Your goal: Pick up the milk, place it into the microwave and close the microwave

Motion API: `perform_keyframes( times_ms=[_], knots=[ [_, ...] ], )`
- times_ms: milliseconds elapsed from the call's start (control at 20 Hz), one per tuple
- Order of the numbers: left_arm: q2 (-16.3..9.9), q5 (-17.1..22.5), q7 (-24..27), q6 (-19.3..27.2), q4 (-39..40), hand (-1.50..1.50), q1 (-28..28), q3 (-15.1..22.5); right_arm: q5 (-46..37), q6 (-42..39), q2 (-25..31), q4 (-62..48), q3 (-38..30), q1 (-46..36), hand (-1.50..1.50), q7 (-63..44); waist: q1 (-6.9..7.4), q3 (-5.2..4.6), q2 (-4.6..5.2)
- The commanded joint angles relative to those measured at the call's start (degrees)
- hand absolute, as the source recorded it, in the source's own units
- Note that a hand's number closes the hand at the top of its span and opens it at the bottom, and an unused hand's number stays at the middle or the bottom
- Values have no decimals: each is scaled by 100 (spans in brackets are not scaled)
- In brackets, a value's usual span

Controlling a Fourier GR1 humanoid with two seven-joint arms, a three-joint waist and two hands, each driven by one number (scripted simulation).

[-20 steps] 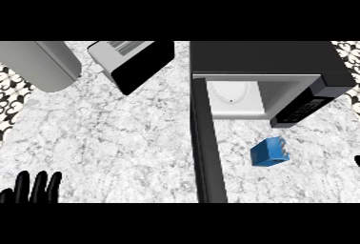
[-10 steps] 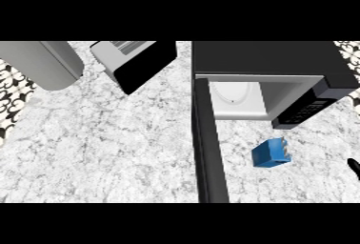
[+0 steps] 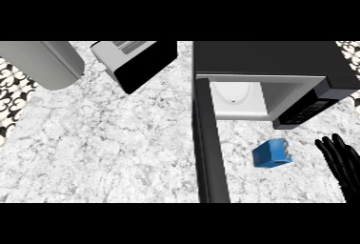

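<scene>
Milk, a small blue carton (image 3: 272, 153), is lying on the white marbled counter (image 3: 105, 152) at about four o'clock from the middle of the head view, just in front of the microwave's open mouth and apart from everything else. I am reading the scene from nine o'clock toward three. A grey rounded appliance (image 3: 42, 62) and a silver toaster with a black side (image 3: 137, 59) are sitting at ten and eleven o'clock, well away from the job. The black microwave door (image 3: 209, 143) is standing open down the centre, just beside the carton at its nine o'clock. The black microwave (image 3: 281, 71) is showing its white cavity (image 3: 239, 97) at two o'clock. My black right hand (image 3: 343, 159) is hovering at three o'clock, fingers straight and spread, holding nothing; my left hand is not showing.

I am judging the risk as this: those straight fingers are likely to nudge the light carton sideways against the door before they curl round it, or tip it.
</scene>
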State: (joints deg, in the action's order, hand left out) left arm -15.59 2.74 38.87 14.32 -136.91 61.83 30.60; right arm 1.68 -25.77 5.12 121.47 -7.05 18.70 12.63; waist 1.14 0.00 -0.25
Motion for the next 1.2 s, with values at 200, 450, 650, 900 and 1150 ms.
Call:
perform_keyframes(
  times_ms=[200,450,650,900,1150],
  knots=[
    [-377,420,751,-197,71,-150,535,-214,-771,80,66,-1092,49,-433,-150,643,-19,2,4],
    [-420,292,1230,-204,239,-150,843,-14,-1146,530,37,-2093,-146,-1203,-150,890,22,5,13],
    [-686,933,1317,-455,203,-150,794,-655,-1457,875,-33,-2529,-201,-1211,-150,1235,-33,2,17],
    [-694,527,1659,-387,196,-150,1188,-188,-1585,911,297,-3611,-464,-1572,-150,1852,-8,7,18],
    [-729,770,1645,-399,263,-150,1113,-391,-1745,849,326,-4362,-268,-1881,-150,2270,-23,6,24]
  ],
)
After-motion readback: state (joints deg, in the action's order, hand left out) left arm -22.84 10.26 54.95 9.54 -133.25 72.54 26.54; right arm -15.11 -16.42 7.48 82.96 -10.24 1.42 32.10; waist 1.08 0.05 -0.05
